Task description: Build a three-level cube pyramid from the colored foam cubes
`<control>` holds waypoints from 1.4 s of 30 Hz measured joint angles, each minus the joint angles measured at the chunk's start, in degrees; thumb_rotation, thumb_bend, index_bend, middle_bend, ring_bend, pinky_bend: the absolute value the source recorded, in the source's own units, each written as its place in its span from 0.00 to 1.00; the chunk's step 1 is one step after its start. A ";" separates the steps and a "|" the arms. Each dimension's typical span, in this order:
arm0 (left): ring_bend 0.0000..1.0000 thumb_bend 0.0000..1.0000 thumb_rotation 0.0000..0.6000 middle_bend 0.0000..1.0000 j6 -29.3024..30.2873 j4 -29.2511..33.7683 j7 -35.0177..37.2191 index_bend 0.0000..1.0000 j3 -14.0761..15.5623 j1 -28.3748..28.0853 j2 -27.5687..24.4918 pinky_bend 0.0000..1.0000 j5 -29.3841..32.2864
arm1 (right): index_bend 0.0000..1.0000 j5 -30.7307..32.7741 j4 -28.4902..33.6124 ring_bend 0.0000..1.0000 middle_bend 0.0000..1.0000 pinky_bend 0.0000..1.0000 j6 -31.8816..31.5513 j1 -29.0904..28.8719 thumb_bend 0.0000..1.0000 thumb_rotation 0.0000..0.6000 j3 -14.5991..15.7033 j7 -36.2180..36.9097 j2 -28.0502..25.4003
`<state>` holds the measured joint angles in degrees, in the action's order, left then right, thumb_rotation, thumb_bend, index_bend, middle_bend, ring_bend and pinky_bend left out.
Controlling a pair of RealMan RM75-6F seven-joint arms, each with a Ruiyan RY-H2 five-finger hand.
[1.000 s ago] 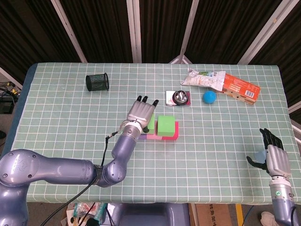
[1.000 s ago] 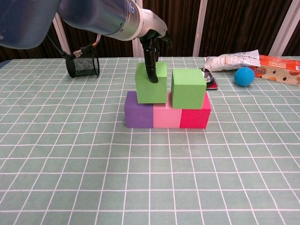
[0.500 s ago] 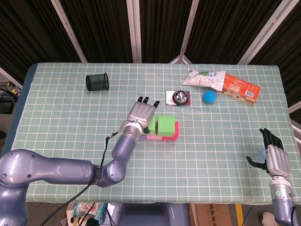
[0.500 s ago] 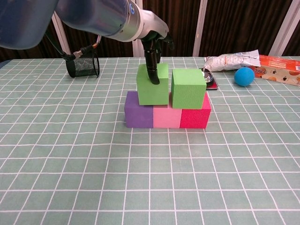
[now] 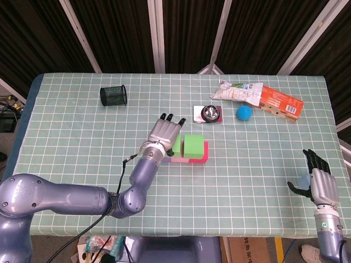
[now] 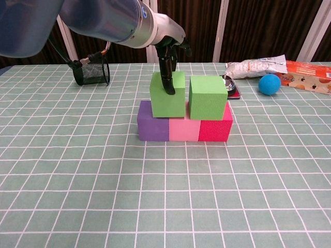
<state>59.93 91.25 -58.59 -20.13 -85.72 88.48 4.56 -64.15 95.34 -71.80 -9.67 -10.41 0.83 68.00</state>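
The table (image 5: 82, 164) with its green checked cloth takes up most of both views. Dead centre sits the stack so far: a base row of purple cube (image 6: 153, 127), pink cube (image 6: 183, 129) and red cube (image 6: 215, 129) touching side by side, with two green ones on top. The right green cube (image 6: 208, 97) is settled over the pink/red seam. The left green cube (image 6: 167, 94) sits over purple/pink, with a small gap to its neighbour at 3 o'clock.

The left hand (image 5: 164, 133) comes in from 7 o'clock in the head view and reaches that left green cube — one finger runs down its front face in the chest view, the rest are hidden behind.

The right hand (image 5: 317, 181) is way out at 4 o'clock, just inside the table edge, fingers spread, holding nothing.

So I'd say it's finishing level two. Next it needs to move away cleanly without nudging the cube, then get a top cube — I can spot a pale blue one by the right hand.
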 measured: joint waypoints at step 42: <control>0.05 0.28 1.00 0.38 -0.11 -1.64 0.07 0.02 0.13 -0.51 1.21 0.01 -0.09 | 0.00 0.22 0.28 0.00 0.00 0.00 0.35 -0.09 0.25 1.00 0.06 0.33 -0.16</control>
<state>59.83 89.61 -58.52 -20.00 -86.23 89.69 4.47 -63.94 95.62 -71.45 -9.75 -10.35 1.16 67.84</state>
